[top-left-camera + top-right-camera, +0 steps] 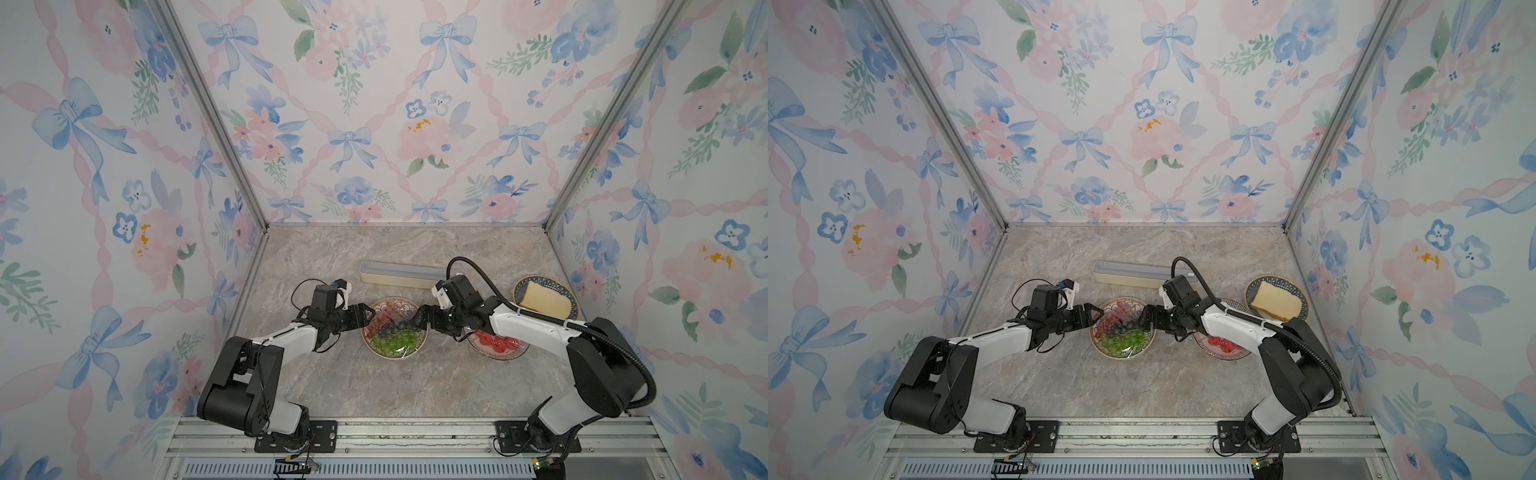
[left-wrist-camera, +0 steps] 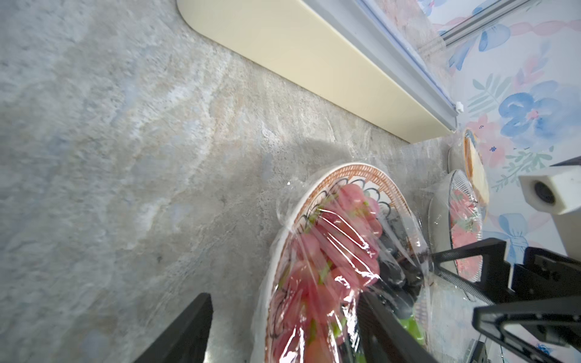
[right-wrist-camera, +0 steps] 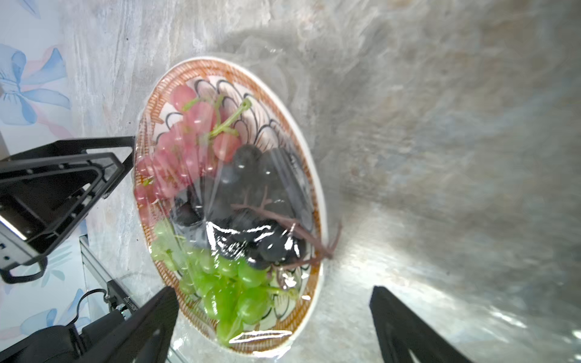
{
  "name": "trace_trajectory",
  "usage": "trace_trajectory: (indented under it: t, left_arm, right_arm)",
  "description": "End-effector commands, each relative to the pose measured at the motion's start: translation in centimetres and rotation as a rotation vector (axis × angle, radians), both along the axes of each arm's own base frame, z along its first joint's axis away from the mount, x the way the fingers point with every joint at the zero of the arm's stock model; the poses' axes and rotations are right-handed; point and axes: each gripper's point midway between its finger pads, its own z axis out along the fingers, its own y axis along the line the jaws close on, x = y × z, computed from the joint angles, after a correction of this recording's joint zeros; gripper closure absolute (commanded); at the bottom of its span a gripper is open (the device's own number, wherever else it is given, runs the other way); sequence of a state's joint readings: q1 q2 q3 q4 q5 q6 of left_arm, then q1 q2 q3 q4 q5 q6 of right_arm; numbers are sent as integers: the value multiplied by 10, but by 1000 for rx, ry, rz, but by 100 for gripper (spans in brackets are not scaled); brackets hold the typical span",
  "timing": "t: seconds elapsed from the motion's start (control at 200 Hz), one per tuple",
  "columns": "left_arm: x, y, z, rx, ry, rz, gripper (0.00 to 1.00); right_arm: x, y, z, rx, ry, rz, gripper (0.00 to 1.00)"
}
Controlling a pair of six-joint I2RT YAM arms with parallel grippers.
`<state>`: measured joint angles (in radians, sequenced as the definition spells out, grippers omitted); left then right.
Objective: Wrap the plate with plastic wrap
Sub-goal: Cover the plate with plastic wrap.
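Observation:
In both top views a patterned plate (image 1: 392,356) (image 1: 1121,357) of red, dark and green grapes sits mid-table. Clear crinkly plastic wrap (image 2: 345,232) (image 3: 239,232) lies over the fruit and down round the rim. My left gripper (image 1: 370,313) (image 2: 283,333) is open at the plate's left edge, with one finger outside the rim and the other over the film. At the right edge my right gripper (image 1: 417,318) (image 3: 276,327) is open too, its fingers either side of the near rim, with nothing between them. The cream wrap box (image 1: 399,276) lies behind the plate.
A second wrapped plate (image 1: 498,356) with red fruit sits partly under my right arm. A blue-rimmed plate (image 1: 517,293) holding a slab of bread (image 1: 544,301) stands at the back right. Patterned walls close in on three sides.

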<state>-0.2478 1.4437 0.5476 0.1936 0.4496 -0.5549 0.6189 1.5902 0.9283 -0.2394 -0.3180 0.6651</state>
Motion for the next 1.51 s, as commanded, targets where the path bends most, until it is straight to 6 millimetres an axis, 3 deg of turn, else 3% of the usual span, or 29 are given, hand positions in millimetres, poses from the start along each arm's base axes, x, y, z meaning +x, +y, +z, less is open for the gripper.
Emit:
trace_trajectory:
  t: [0.0,0.12,0.275,0.47,0.65,0.795,0.96,1.145,1.245,1.5]
  left_arm:
    - [-10,0,-6,1,4,-26,25]
    - [-27,-1,-15,-15,40,-45,24]
    - [-42,-12,-12,-71,66,-93,24]
    - [-52,-22,-4,-117,72,-131,24]
    - [-50,-25,0,-120,59,-131,24]
    - [-44,-24,1,-110,45,-117,24]
    - [-39,-21,-2,-87,40,-100,24]
    - [-43,-21,-5,-84,47,-105,24]
    - [-45,-21,-8,-86,55,-112,24]
    - [-48,-25,-9,-91,59,-131,24]
  right_arm:
    - [20,-2,4,-35,-54,28,3]
    - [40,17,-5,77,-23,-6,3]
    - [54,41,-13,180,10,-19,3]
    - [44,65,-25,243,74,4,3]
    - [28,94,-7,375,103,41,3]
    - [35,80,8,337,42,29,3]
    - [46,41,4,180,-7,-9,3]
    - [60,24,-6,115,-22,-37,3]
    - [65,30,-20,147,20,-49,3]
    - [69,63,-30,250,75,-47,3]
